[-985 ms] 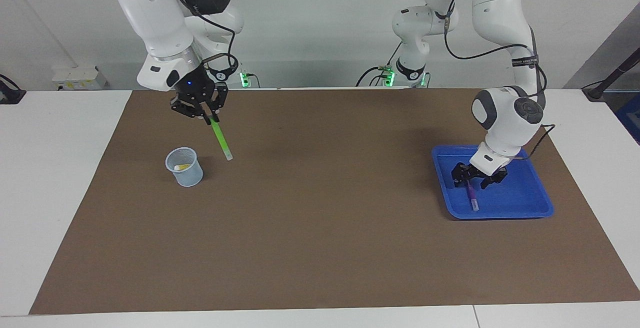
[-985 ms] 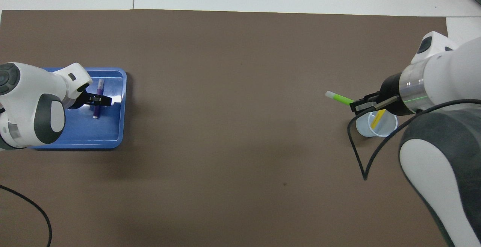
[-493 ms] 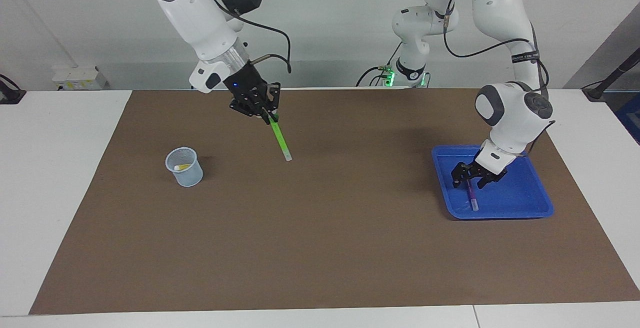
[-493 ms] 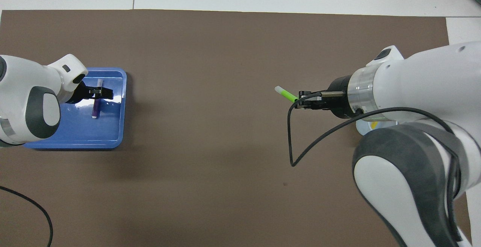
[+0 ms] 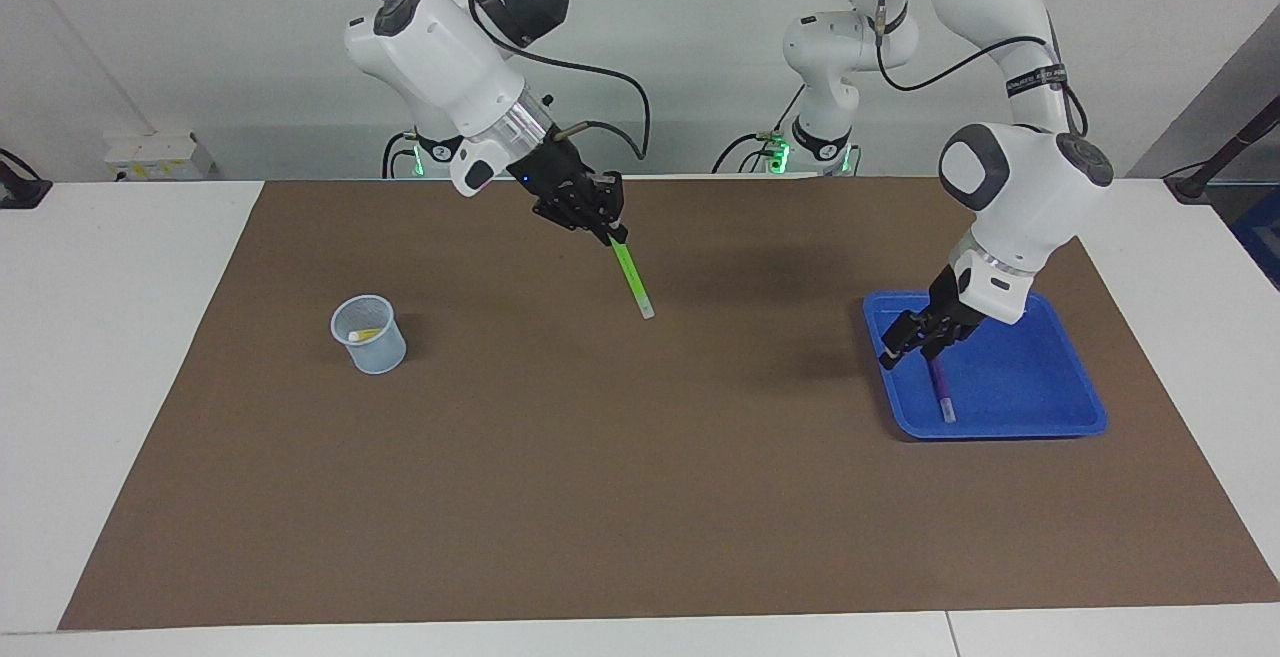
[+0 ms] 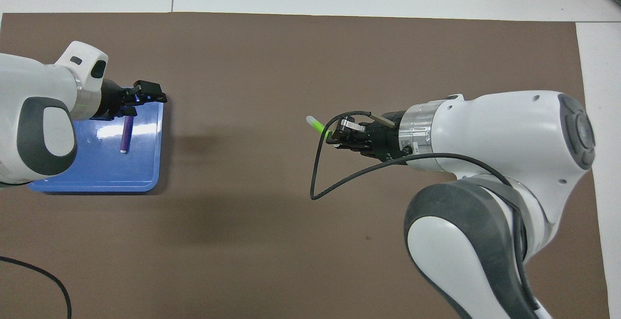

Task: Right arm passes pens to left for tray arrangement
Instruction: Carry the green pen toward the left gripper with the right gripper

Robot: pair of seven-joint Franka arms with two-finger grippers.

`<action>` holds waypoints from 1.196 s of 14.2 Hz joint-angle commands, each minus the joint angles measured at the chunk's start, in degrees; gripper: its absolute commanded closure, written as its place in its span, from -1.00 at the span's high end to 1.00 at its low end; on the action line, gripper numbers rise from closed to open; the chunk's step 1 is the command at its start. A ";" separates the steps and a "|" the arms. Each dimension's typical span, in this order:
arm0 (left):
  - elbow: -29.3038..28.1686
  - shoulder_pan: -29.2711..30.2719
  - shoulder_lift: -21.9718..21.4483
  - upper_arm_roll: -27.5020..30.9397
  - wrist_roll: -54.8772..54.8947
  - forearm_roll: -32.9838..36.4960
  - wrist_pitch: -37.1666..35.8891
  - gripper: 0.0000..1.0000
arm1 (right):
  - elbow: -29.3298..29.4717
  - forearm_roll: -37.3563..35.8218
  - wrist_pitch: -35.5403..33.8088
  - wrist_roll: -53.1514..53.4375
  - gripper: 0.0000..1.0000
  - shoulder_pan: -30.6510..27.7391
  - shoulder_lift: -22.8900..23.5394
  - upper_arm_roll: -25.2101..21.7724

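Three pens in sight. Green pen [image 5: 630, 277] is pinched at its upper end by the right gripper [image 5: 607, 230], up in the air over the brown mat [image 5: 620, 497], upper centre of the facing frame; it slants down with the pale tip lowest. In the overhead frame the green pen [image 6: 317, 125] juts toward the picture's left from the right gripper [image 6: 335, 137]. Purple pen [image 5: 941, 392] lies flat in the blue tray [image 5: 1040, 407], lower right of the facing frame. Left gripper [image 5: 908, 337] hangs above the tray's edge, fingers apart, holding nothing, clear of the purple pen. Overhead, the left gripper [image 6: 145, 96] sits over the upper right corner of the tray [image 6: 97, 178], with the purple pen [image 6: 127, 134] just below it in the picture. Yellow pen [image 5: 362, 335] rests inside the pale cup [image 5: 370, 335], left of centre in the facing frame.
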 commanded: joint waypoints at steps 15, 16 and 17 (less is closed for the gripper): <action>-0.34 -5.75 -5.06 -4.61 -41.92 -28.35 3.29 0.71 | -1.63 5.60 12.78 8.10 -1.00 5.60 2.75 0.04; -0.61 -5.75 -5.15 -5.49 -43.33 -29.66 3.99 0.71 | -1.63 5.60 13.49 8.19 -1.00 5.78 3.27 0.04; -1.04 -5.84 -5.23 -6.36 -44.74 -31.24 5.39 0.71 | -1.63 5.60 14.36 8.37 -1.00 6.05 3.63 0.13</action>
